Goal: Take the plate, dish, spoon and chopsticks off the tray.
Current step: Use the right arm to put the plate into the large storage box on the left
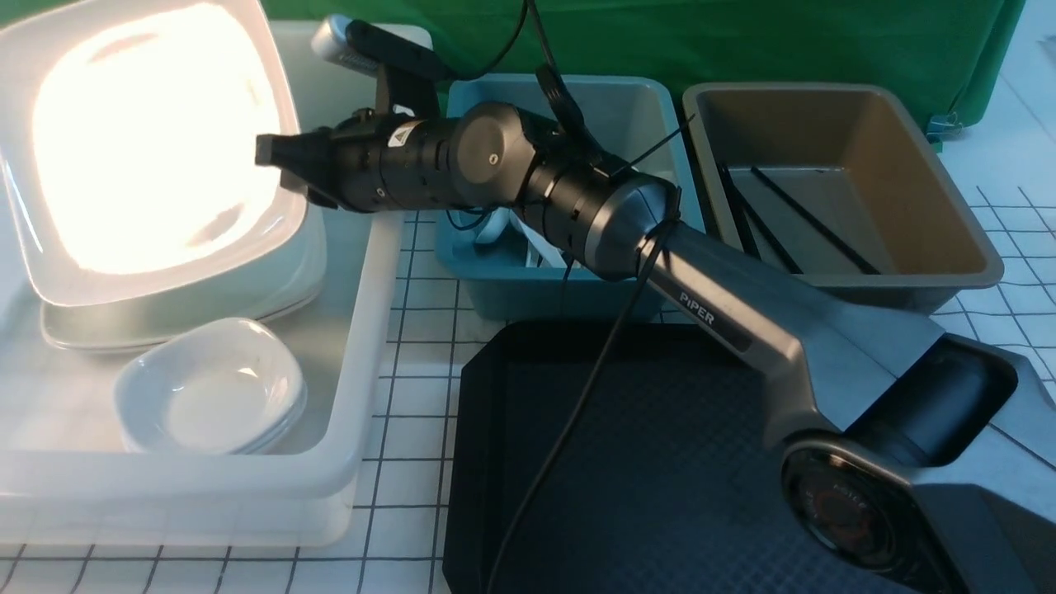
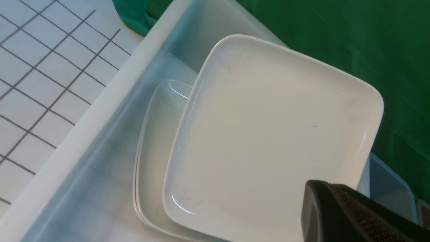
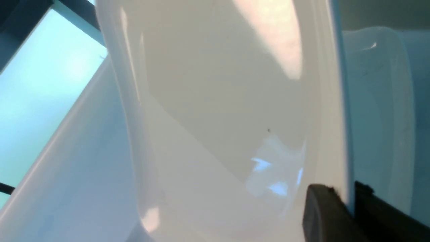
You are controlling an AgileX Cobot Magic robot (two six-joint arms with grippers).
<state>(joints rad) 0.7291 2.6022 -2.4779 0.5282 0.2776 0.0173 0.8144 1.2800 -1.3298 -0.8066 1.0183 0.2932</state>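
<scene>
The plate (image 1: pixel 157 148) is large, white and glaring with reflected light. It hangs tilted over the white bin (image 1: pixel 363 330), right edge up. My right gripper (image 1: pixel 268 157) reaches across and is shut on that edge; in the right wrist view the rim of the plate (image 3: pixel 218 101) sits between the fingers of the right gripper (image 3: pixel 349 198). My left gripper (image 2: pixel 324 185) is shut and empty above the plate (image 2: pixel 268 134). Small white dishes (image 1: pixel 210 388) are stacked in the bin's near end. The black tray (image 1: pixel 660 462) lies bare. Chopsticks (image 1: pixel 813 219) lie in the brown tub. A white spoon shape (image 1: pixel 497 227) shows under the arm.
More large plates (image 2: pixel 154 141) lie stacked in the bin under the held one. A teal tub (image 1: pixel 635 107) and a brown tub (image 1: pixel 841 148) stand side by side behind the tray. My right arm crosses over the teal tub. A green cloth hangs at the back.
</scene>
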